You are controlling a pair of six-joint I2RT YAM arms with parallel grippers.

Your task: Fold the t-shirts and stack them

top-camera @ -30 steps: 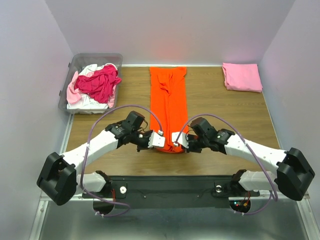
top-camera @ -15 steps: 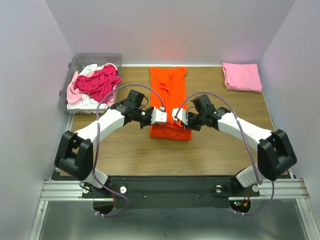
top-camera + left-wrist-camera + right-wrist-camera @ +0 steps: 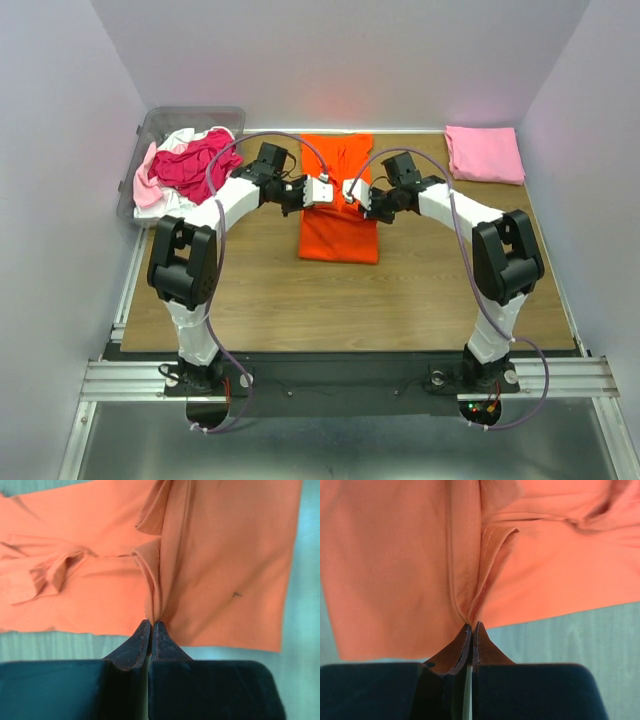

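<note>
The bright orange t-shirt (image 3: 338, 215) lies in the middle of the table, its near part doubled over toward the back. My left gripper (image 3: 322, 192) is shut on the shirt's lifted edge at its left side; the pinched fold shows in the left wrist view (image 3: 151, 621) above the orange cloth (image 3: 225, 555). My right gripper (image 3: 354, 192) is shut on the same edge at the right side, seen in the right wrist view (image 3: 471, 625) with orange cloth (image 3: 395, 555) beyond it. A folded light pink t-shirt (image 3: 484, 153) lies at the back right.
A clear plastic bin (image 3: 155, 125) at the back left holds crumpled magenta (image 3: 200, 165), pale pink and white shirts. White walls close in the table on three sides. Bare wood shows in front of the orange shirt.
Both grippers have carried the shirt's near edge from the front of the table toward the back, folding the long orange strip over on itself. Both arms are now stretched far forward.
</note>
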